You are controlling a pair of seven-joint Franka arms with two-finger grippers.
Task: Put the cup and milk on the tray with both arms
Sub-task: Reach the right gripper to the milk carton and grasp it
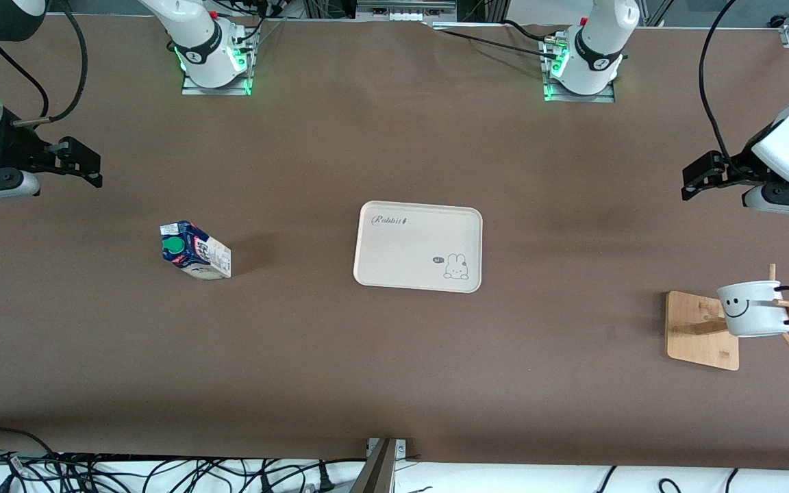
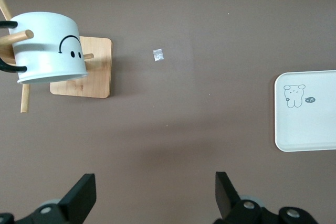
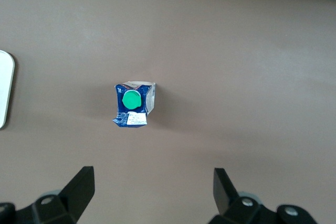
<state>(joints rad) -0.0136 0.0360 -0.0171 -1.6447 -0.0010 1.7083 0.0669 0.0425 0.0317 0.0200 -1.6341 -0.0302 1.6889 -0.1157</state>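
So, brown table (image 1: pixel 394 383) first, it fills the front view. My two arms hang at its ends, both waiting. My left gripper (image 1: pixel 699 179) is up over bare tabletop at the left arm's end, fingers (image 2: pixel 81 198) spread wide, nothing between them. My right gripper (image 1: pixel 83 164) is over bare table at the right arm's end, fingers (image 3: pixel 79 187) spread apart too, empty.

Cream Rabbit tray (image 1: pixel 401 253) lies flat mid-table, nothing on it, rabbit drawing at one corner.

Wooden mug stand (image 1: pixel 692 335) sits toward the left arm's end, nearer the front camera than the tray. White smiley cup (image 1: pixel 754 311) hangs tilted on one of its pegs, black handle hooked over the peg.

Milk carton (image 1: pixel 196 252) stands on the table toward the right arm's end, well apart from the tray, green cap up, under my right wrist camera.

Tiny whitish scrap (image 2: pixel 158 55) on the table near the stand.
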